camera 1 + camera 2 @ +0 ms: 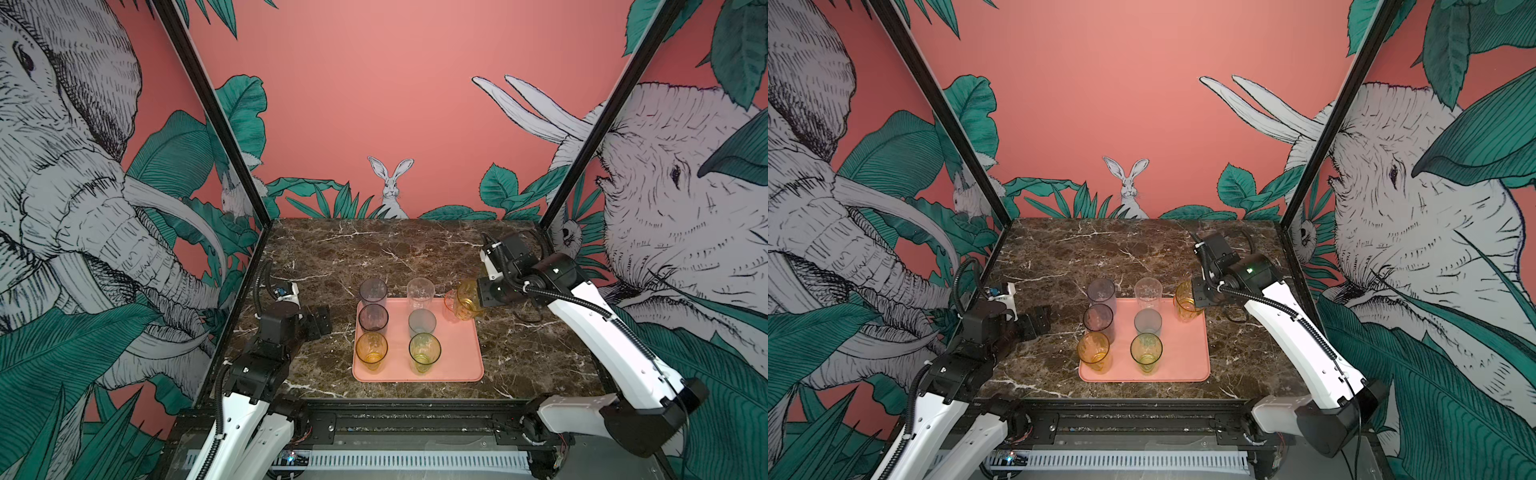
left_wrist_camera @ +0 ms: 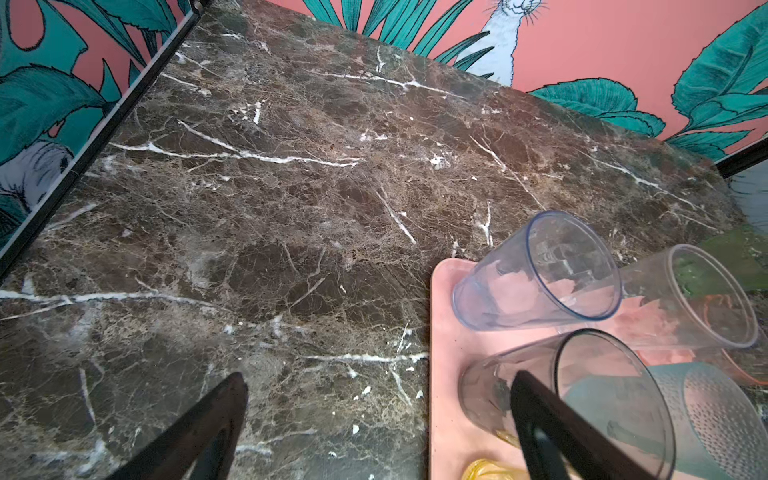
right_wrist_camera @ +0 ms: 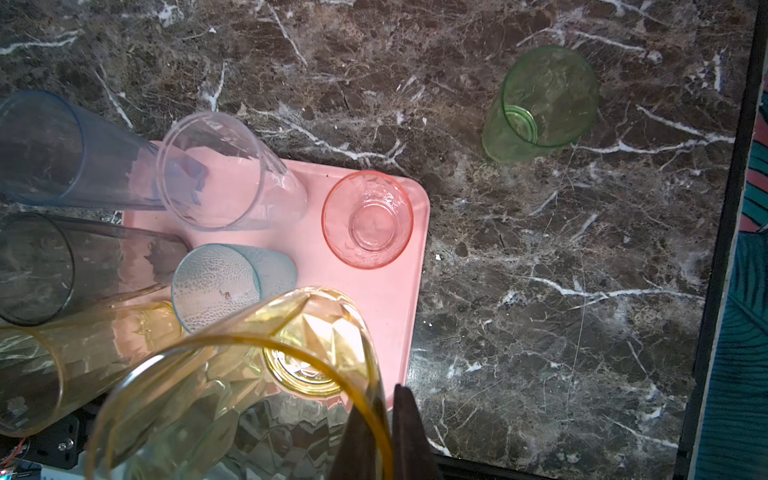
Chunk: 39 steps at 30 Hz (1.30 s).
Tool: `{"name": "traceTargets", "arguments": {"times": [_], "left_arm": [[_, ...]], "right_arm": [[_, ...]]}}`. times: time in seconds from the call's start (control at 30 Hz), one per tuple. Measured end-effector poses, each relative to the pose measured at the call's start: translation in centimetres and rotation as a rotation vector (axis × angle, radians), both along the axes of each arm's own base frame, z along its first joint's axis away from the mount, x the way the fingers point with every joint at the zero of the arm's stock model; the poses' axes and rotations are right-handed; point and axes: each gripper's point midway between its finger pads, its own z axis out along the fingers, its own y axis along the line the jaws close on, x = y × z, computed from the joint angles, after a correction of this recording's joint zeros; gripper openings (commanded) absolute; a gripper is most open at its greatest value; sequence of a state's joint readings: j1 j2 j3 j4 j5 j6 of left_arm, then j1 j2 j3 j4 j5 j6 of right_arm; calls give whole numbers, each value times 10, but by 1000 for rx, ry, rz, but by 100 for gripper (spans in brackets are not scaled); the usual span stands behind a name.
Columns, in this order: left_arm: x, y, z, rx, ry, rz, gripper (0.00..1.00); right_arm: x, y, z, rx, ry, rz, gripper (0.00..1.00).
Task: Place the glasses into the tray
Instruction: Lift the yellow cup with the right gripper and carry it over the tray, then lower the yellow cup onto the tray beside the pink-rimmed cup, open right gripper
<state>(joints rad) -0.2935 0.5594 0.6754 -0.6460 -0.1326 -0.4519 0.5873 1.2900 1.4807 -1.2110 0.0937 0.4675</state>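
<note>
Marble table point(image 1: 415, 249), dark and veined, carried the flat pink tray point(image 1: 457, 357). Seven tapered see-through glasses point(image 1: 372, 351) stood upright in it. A green glass point(image 3: 540, 99) stood outside on the table. My right gripper point(image 3: 384, 399) pinched the faceted amber glass point(image 1: 467, 299) by its rim over the tray's far corner, probably to set it down upright. My left gripper point(image 2: 378, 378) sat spread wide, empty.

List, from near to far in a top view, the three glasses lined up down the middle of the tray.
green glass → teal-grey glass → clear glass
</note>
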Motion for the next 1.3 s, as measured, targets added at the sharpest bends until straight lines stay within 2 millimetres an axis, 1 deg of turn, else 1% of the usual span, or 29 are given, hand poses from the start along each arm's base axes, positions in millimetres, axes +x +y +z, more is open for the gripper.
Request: {"name": "traceTargets", "arguments": {"times": [0.17, 0.4, 0.97, 1.13, 1.3], "left_arm": [[-1, -1, -5, -2, 10, -4, 100], [-1, -2, -5, -9, 12, -8, 99], [0, -3, -9, -17, 30, -7, 99], [0, -4, -13, -15, 46, -5, 100], [1, -4, -13, -15, 46, -5, 99]], "right_arm": [[-13, 3, -19, -5, 9, 6, 0], [-22, 3, -47, -8, 10, -10, 0], [-22, 1, -105, -36, 40, -42, 0], [-19, 3, -119, -37, 42, -52, 0], [-13, 7, -128, -45, 48, -53, 0]]}}
